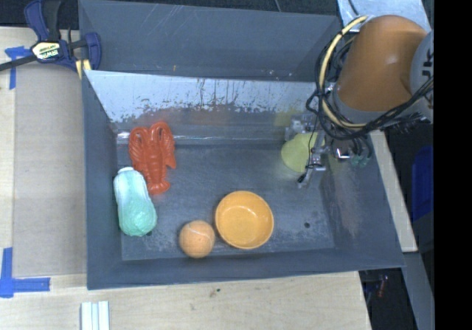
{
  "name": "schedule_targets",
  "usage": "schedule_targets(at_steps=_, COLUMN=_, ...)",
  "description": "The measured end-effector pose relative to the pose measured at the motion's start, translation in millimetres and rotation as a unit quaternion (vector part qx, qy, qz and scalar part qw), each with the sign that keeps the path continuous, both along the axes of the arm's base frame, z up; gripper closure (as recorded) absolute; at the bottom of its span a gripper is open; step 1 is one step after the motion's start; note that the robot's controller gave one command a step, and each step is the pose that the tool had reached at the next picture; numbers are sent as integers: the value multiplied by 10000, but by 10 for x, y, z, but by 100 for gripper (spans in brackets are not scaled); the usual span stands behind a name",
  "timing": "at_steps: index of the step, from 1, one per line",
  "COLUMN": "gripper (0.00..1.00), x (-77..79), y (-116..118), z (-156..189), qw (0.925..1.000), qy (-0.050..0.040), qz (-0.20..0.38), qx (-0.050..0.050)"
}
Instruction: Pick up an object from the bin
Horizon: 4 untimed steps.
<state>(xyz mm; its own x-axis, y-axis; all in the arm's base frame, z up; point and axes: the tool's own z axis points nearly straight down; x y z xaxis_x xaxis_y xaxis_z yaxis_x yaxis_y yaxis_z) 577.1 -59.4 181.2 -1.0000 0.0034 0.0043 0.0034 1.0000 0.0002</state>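
Pale yellow-green fruit lies just beside our jaws, apparently unlifted; whether they pinch it we cannot tell.

Single camera, set above bin, facing down, tilted somewhat to one side. Far wall of bin shows broad across upper frame; near wall shows narrow along lower frame. Range moderate: whole bin within frame, margin spare at top, left and bottom. Arm enters from right edge, occupying upper right of frame, overhanging bin's right side
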Motion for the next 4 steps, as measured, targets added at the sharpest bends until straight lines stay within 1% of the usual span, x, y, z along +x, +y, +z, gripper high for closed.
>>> schedule_targets(at_steps=1, gripper=0, x=15, y=3, z=49, qw=10000, qy=-41, qz=14, qx=-4)
schedule_targets(at_steps=2, gripper=0, x=-308, y=595, z=-1126, qw=9982, qy=-23, qz=603, qx=6)
schedule_targets(at_steps=3, gripper=0, x=-590, y=943, z=-450, qw=9882, qy=-123, qz=1530, qx=-21)
schedule_targets(at_steps=4, gripper=0, x=-412, y=1331, z=-818, qw=9592, qy=-58, qz=2825, qx=6)
